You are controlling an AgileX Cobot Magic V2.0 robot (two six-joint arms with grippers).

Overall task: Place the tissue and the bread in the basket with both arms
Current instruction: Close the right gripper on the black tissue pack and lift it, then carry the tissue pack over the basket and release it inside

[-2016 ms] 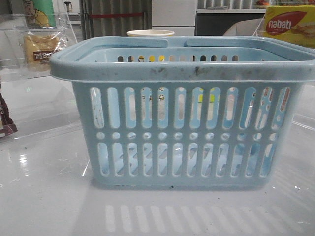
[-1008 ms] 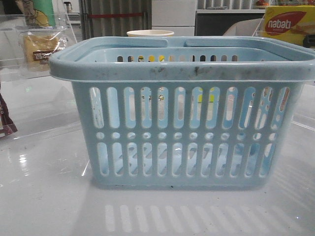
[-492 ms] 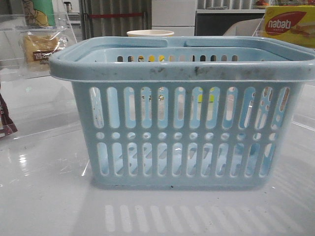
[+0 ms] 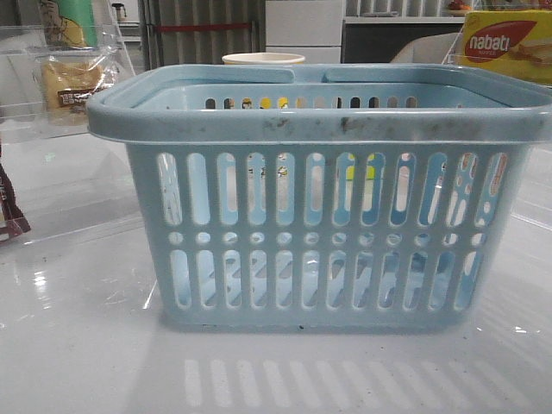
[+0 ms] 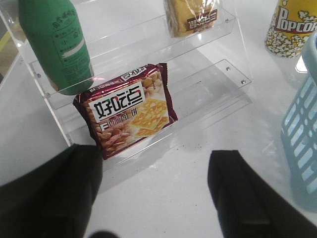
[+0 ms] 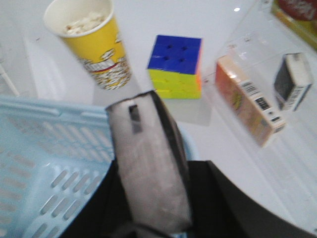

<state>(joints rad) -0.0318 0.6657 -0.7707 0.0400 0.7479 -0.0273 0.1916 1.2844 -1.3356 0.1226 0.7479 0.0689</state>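
Observation:
The light-blue basket (image 4: 319, 121) fills the middle of the front view; neither gripper shows there. The bread (image 4: 71, 82), in its clear wrapper, stands on a clear shelf at the far left, and also shows in the left wrist view (image 5: 190, 17). My left gripper (image 5: 156, 193) is open and empty over the bare table, short of the shelf, with the basket's wall (image 5: 304, 124) to one side. My right gripper (image 6: 156, 198) is shut on a grey-white tissue pack (image 6: 148, 158), held over the basket's rim (image 6: 49, 148).
A clear stepped shelf (image 5: 148, 44) holds a green bottle (image 5: 57, 44) and a red biscuit pack (image 5: 129, 109). A popcorn cup (image 6: 94, 39), a puzzle cube (image 6: 176, 64) and an orange box (image 6: 247, 99) lie beyond the basket. A nabati box (image 4: 504, 43) is at the far right.

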